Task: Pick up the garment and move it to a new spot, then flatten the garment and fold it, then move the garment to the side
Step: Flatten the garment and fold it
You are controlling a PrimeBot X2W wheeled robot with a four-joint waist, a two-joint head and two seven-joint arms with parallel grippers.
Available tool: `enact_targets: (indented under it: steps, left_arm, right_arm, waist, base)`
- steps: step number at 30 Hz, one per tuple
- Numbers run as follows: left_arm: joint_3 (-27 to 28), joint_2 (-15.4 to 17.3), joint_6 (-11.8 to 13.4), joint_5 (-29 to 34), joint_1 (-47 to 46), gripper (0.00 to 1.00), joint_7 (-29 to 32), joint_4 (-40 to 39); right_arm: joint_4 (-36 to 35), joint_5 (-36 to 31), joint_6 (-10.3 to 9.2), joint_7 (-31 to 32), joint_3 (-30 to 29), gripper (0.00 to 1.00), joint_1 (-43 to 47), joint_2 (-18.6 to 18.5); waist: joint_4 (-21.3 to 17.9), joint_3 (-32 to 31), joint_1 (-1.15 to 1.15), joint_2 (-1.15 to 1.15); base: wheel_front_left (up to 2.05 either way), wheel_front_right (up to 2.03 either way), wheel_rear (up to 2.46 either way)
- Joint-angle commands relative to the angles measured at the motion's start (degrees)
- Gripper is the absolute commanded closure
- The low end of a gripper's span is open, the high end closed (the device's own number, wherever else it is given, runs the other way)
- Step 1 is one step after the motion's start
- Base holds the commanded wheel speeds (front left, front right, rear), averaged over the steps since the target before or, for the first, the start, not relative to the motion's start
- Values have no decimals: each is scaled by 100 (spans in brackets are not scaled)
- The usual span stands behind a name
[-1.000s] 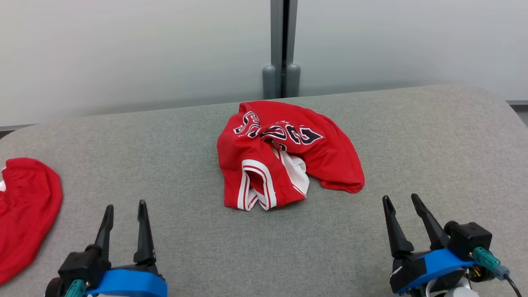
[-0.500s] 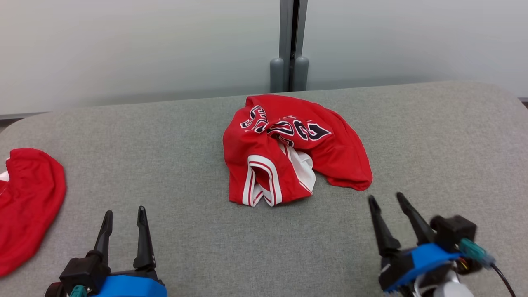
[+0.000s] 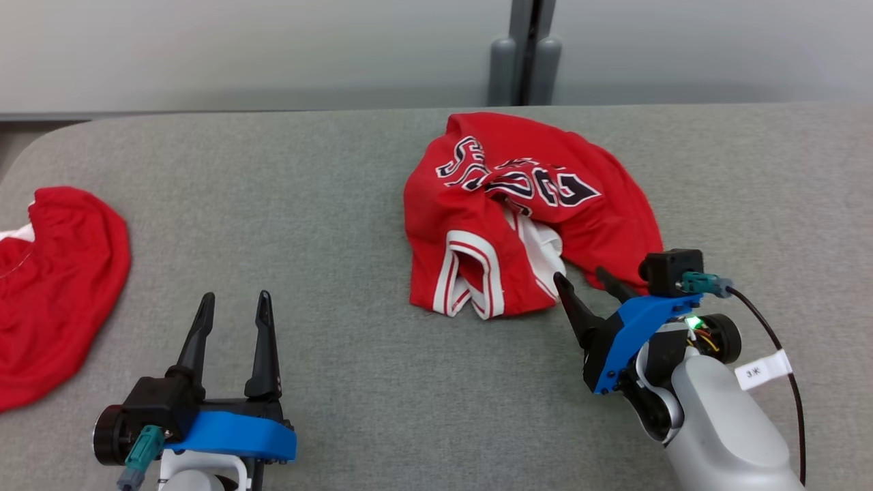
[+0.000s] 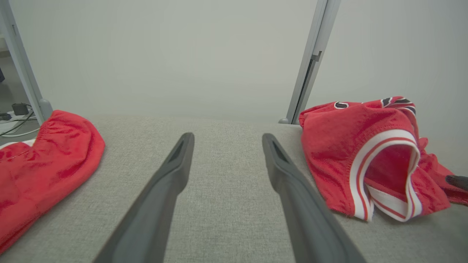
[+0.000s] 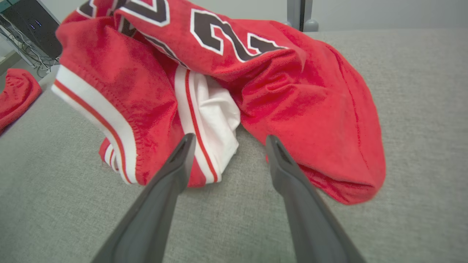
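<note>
Red garment (image 3: 525, 211) lies crumpled on the grey surface (image 3: 341, 204). The right claw (image 3: 578, 275), wide open and empty, is at its near edge. The left claw (image 3: 235, 300), also wide and empty, is well apart from it.

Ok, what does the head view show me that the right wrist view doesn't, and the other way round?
Head view adds: the left gripper, open, well apart from the jersey, plus the right arm's pale forearm. Right wrist view adds: a dark box with cables beyond the table's corner. Shared: the crumpled red jersey with white lining, the open right gripper at its near edge, the second red garment, the grey table.
</note>
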Motion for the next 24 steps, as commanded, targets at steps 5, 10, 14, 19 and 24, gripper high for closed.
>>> enact_targets:
  steps: [5, 10, 14, 19, 24]
  left_arm:
    - [7, -35, -40, 65, -157, 0, -27, 44]
    - [77, -58, -23, 77, -144, 0, -27, 86]
    - [128, -79, -12, 64, -46, 0, -27, 118]
    - [193, -106, -38, 43, 87, 0, -26, 162]
    - [172, -137, -54, 76, 197, 0, -26, 109]
  right_arm:
    - [999, 114, 1, -96, 253, 0, -557, -20]
    - [1411, 319, 1, -377, 561, 100, -842, -23]
    - [1254, 519, 1, -722, 819, 100, -1053, -21]
    - [606, 446, 1, -942, 1119, 100, -1359, -21]
    - [-396, 332, 1, -682, 1478, 100, -1782, -22]
  waist:
    - [276, 266, -1, 0]
    - [258, 251, -1, 0]
    - [146, 86, -1, 0]
    - [15, -265, -1, 0]
    - [-35, -455, -1, 0]
  base:
    - [0, 0, 0]
    - [0, 0, 0]
    - [0, 0, 0]
    - [0, 0, 0]
    - [0, 0, 0]
